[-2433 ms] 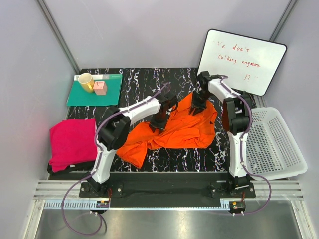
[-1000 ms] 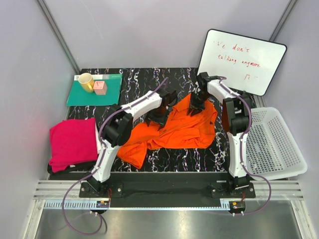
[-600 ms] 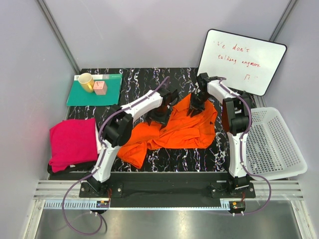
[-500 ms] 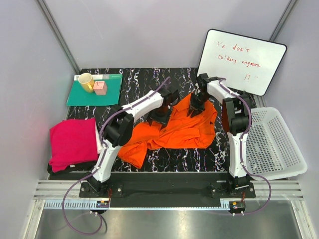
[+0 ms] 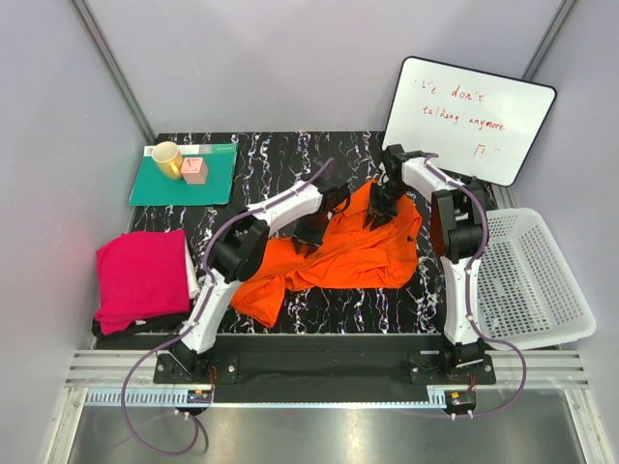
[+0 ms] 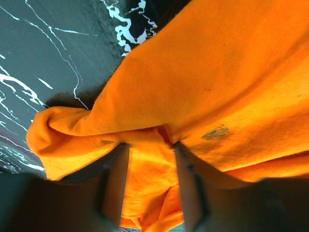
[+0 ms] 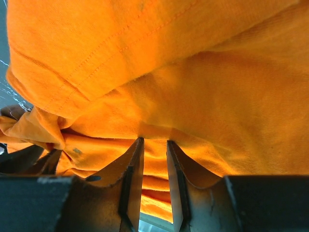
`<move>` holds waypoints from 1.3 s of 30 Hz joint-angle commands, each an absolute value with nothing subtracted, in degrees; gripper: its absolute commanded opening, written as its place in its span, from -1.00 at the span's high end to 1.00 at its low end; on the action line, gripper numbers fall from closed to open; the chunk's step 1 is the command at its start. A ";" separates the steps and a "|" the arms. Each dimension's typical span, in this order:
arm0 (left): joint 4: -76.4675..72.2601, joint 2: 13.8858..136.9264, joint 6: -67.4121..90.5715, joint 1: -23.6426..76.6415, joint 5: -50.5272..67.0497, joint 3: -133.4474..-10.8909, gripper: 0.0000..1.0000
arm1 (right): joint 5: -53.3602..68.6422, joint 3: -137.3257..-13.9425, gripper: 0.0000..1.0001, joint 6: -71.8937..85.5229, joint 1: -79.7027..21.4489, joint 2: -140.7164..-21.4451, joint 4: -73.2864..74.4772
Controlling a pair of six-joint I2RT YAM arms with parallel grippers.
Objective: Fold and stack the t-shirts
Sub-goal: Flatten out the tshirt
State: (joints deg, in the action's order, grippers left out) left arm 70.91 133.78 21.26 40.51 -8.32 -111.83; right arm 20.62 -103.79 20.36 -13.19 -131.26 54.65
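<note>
From above, the orange t-shirt (image 5: 358, 249) lay spread in the middle of the dark worktop (image 5: 276, 159). The magenta t-shirt (image 5: 140, 275) lay folded at the left edge, well apart from it. The left fingers (image 5: 311, 232) and the right fingers (image 5: 375, 213) were both down on the far edge of the orange cloth.

In the left wrist view, the left fingers (image 6: 116, 186) were still apart, just closing on the orange t-shirt (image 6: 217, 72).

In the right wrist view, the right fingers (image 7: 133, 179) were part open over the same shirt (image 7: 193, 96).
</note>
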 commanded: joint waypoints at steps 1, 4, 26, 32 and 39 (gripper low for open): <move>71.37 133.33 20.83 40.61 -8.52 -113.47 0.59 | 21.62 -103.45 0.34 20.21 -13.45 -128.23 53.61; 71.54 132.54 20.92 40.61 -9.49 -113.20 1.00 | 21.80 -103.18 0.34 20.48 -13.45 -128.14 53.35; 77.87 120.85 19.78 33.23 -21.79 -110.04 0.76 | 21.80 -103.36 0.34 20.04 -13.36 -128.94 53.44; 78.13 121.64 17.14 28.92 -25.66 -110.30 0.72 | 21.80 -103.27 0.34 19.78 -13.45 -128.93 53.52; 79.10 123.32 15.82 26.81 -25.15 -115.22 -0.79 | 22.32 -103.45 0.34 20.04 -13.45 -129.11 53.44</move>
State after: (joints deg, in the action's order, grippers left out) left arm 77.21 123.68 17.04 26.76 -24.38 -111.04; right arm 21.15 -103.44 20.38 -13.19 -131.24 54.17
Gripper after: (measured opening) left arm 0.821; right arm 0.329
